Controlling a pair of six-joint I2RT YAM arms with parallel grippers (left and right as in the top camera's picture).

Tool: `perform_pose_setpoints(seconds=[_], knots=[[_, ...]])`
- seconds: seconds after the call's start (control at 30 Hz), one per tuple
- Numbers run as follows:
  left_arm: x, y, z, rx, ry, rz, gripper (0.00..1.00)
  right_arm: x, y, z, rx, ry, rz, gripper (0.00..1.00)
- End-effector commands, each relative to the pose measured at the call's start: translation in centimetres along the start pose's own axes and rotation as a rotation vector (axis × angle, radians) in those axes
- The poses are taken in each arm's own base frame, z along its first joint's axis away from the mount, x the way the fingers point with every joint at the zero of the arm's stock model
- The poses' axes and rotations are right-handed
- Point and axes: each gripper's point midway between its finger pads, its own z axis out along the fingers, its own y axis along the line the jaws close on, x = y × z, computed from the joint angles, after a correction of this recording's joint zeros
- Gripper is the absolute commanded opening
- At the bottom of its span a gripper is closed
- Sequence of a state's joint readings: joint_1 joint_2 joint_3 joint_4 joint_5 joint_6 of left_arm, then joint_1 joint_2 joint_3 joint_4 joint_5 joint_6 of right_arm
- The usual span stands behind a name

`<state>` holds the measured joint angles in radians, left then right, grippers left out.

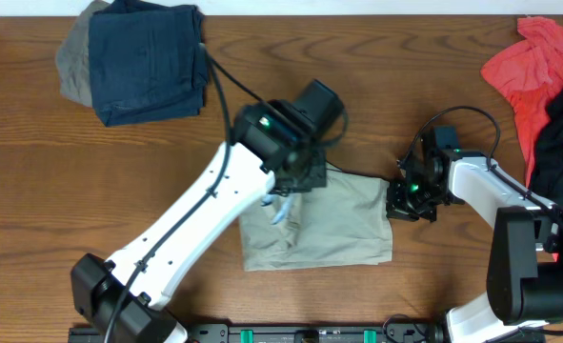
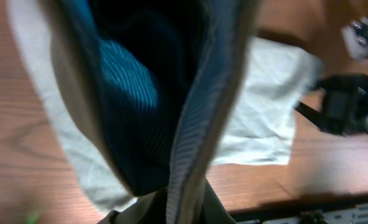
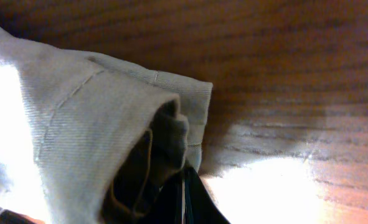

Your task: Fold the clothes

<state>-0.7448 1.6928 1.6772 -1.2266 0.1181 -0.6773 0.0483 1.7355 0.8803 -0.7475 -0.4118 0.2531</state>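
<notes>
A brown wood-grain bench (image 1: 433, 57) fills the space in front of me, with the two white arms reaching in from the near edge. The pale khaki shorts (image 1: 333, 224) lie near the middle of the near side, mostly flat, with the cloth rumpled along their left part.

The left tool (image 1: 298, 179) sits over the upper left corner of the shorts, pressed together on a bunch of the fabric. From its wrist camera the cloth is raised right up against the lens, a stitched edge running down the middle and a darker, bluish ribbed inside showing. The rest of the shorts lies spread on the wood below.

The right tool (image 1: 398, 202) is at the right edge of the shorts, low to the bench. Its dark fingers (image 3: 196, 202) are closed, pinching a doubled-over hem with a line of stitching along it, bare wood just beside.

Well apart at the far left corner, a folded navy garment (image 1: 148, 57) rests on a grey one (image 1: 74, 62). At the far right a crumpled red shirt (image 1: 529, 71) lies against a black garment (image 1: 562, 129).
</notes>
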Motion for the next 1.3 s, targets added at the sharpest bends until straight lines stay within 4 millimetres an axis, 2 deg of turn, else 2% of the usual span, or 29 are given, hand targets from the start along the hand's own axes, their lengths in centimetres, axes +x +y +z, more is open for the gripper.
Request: perform_pose_setpoints(seconds=[0.0, 0.13, 0.4, 0.67, 0.9, 1.27], knots=[[1.0, -2.1, -0.5, 0.054, 0.001, 0.039, 0.06, 0.5, 0.3, 0.6, 0.000, 0.021, 0.011, 0.04], [1.3, -3.7, 0.3, 0.082, -0.012, 0.065, 0.06, 0.5, 0.3, 0.6, -0.001, 0.021, 0.011, 0.04], [1.6, -5.5, 2.9, 0.087, -0.001, 0.081, 0.06, 0.4, 0.3, 0.6, -0.002, 0.018, 0.010, 0.04], [1.4, -5.7, 5.4, 0.060, 0.026, 0.080, 0.06, 0.4, 0.3, 0.6, -0.002, 0.018, 0.010, 0.05], [1.0, -6.2, 6.5, 0.062, 0.023, 0.081, 0.11, 0.4, 0.4, 0.5, -0.006, 0.018, 0.010, 0.08], [1.0, -6.3, 8.9, 0.036, 0.053, 0.080, 0.13, 0.4, 0.3, 0.5, -0.005, 0.020, 0.006, 0.08]])
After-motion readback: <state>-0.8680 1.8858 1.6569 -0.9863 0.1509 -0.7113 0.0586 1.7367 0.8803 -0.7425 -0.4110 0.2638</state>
